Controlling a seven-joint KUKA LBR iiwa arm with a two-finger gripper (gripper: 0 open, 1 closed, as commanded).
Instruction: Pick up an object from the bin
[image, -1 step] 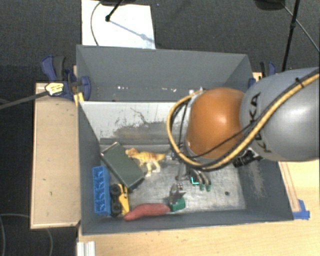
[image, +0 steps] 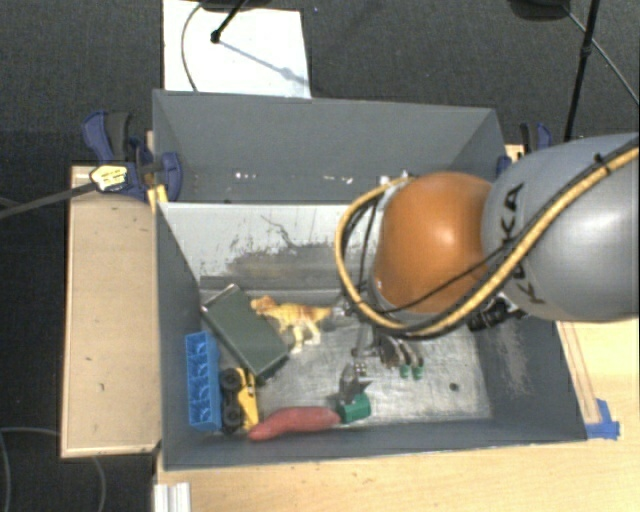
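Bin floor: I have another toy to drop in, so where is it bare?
Bare: the right part, between the gripper and the right wall; also the back strip behind the dinosaur. Crowded: front-left corner, with blue block, dark box, yellow truck, red piece.

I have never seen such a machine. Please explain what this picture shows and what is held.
This is a robot arm, grey with an orange cover, reaching from the right into a metal bin. The camera looks down from above. On the bin floor lie a blue block, a dark green box, a toy dinosaur, a yellow toy vehicle, a red sausage-like piece and a small green piece. The arm's end is low near that green piece; whether it holds anything, I cannot tell.
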